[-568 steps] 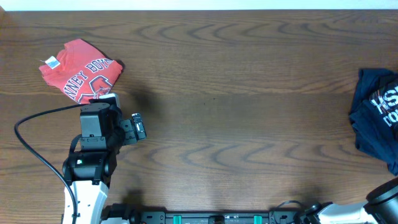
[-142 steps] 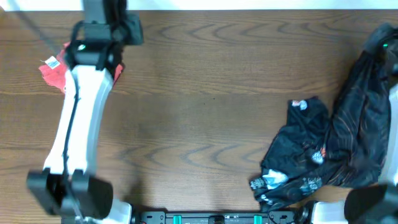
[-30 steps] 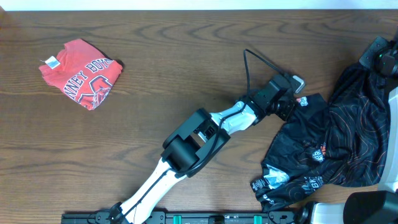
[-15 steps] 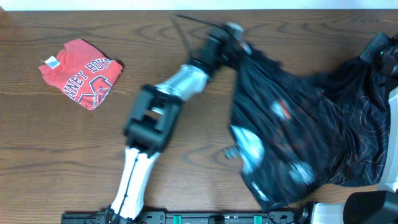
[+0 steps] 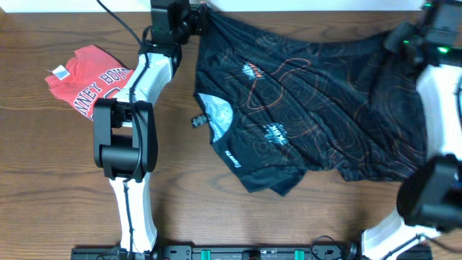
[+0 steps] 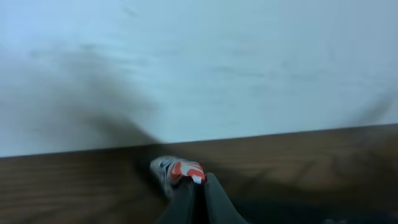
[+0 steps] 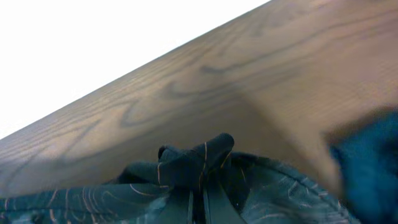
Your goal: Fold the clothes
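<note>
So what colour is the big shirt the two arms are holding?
The shirt is dark navy with thin orange swirling lines; clearest from overhead.

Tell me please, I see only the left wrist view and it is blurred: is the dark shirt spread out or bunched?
Observer: Spread out. From overhead the dark shirt is stretched wide open over the table, print up, with its lower hem rumpled.
Operator: Does the right end effector hold it?
Observer: Yes. In the right wrist view the right end effector is shut on a bunch of its fabric.
Operator: And where is the red shirt?
Observer: The red shirt lies folded at the table's left side, apart from the dark one.
</note>
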Robot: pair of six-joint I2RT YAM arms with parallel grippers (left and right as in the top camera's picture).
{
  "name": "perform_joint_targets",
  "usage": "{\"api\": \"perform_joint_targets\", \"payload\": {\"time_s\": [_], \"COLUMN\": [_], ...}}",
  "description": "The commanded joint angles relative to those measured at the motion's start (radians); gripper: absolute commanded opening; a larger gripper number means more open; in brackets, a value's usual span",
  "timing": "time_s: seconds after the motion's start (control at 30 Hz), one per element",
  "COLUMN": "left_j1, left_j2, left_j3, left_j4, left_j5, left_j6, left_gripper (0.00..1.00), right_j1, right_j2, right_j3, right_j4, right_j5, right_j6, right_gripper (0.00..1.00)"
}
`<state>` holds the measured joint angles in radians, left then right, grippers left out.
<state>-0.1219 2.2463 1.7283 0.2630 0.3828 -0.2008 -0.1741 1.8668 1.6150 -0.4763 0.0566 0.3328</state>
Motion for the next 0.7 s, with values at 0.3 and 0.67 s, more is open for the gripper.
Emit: {"api": "perform_joint_targets", "payload": {"time_s": [0.3,0.67], "left_j1": [0.016,0.035], "left_j2": [0.002,0.002], "left_j3": [0.011,0.011], "left_j4": [0.100,0.009], "left_j5": [-0.129,-0.148], "left_j6": [0.111,0.110], "left_gripper": [0.06,0.98], "right_j1": [0.036,0.027], "right_j2": [0.190,0.186], "right_j3": [0.008,0.008], "right_j4": [0.343,0.320], "right_j5": [0.082,0.085], "right_j6": [0.071,0.057], "right_gripper": [0.05,0.99]}}
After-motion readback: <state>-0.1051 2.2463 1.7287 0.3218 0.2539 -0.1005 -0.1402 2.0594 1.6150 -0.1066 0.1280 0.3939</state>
